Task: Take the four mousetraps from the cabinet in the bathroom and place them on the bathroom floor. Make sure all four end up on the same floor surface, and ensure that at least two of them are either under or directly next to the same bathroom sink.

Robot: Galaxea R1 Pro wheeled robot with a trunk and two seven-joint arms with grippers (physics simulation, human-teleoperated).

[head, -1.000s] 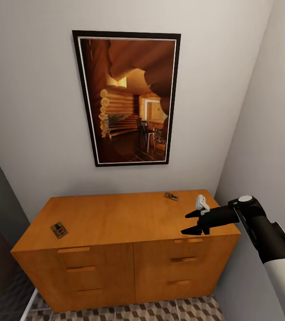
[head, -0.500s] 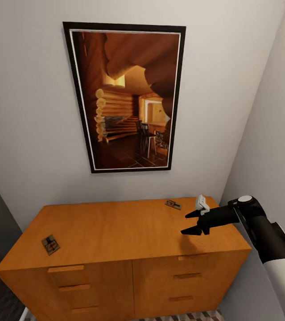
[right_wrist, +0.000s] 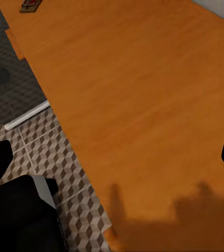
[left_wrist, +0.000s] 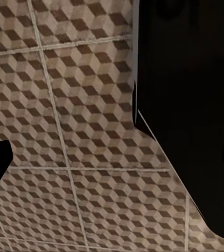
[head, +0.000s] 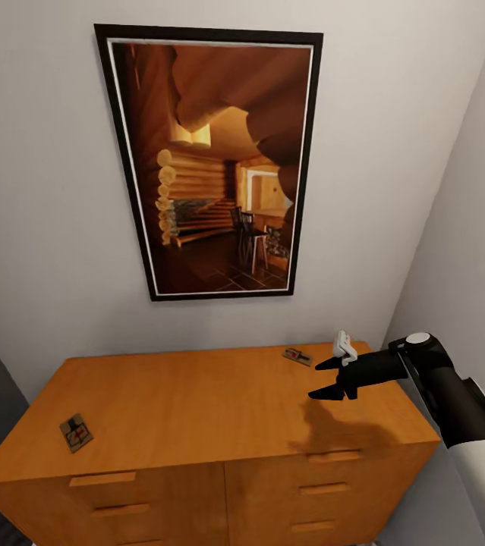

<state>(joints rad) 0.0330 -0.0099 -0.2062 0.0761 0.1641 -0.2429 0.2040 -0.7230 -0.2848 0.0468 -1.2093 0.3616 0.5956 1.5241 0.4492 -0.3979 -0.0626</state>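
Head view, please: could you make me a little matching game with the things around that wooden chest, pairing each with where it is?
Things:
1. near mousetrap
2. far mousetrap
3. framed picture
4. right claw

Places:
A. hanging on the wall
B. cabinet top, back right
C. open, above the cabinet's right end
D. cabinet top, front left

Pairs: 1-D, 2-B, 3-A, 4-C

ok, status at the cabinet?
Right tool open, empty, above cabinet top. Two mousetraps on top: far one just beyond it, other at front left. Path clear.
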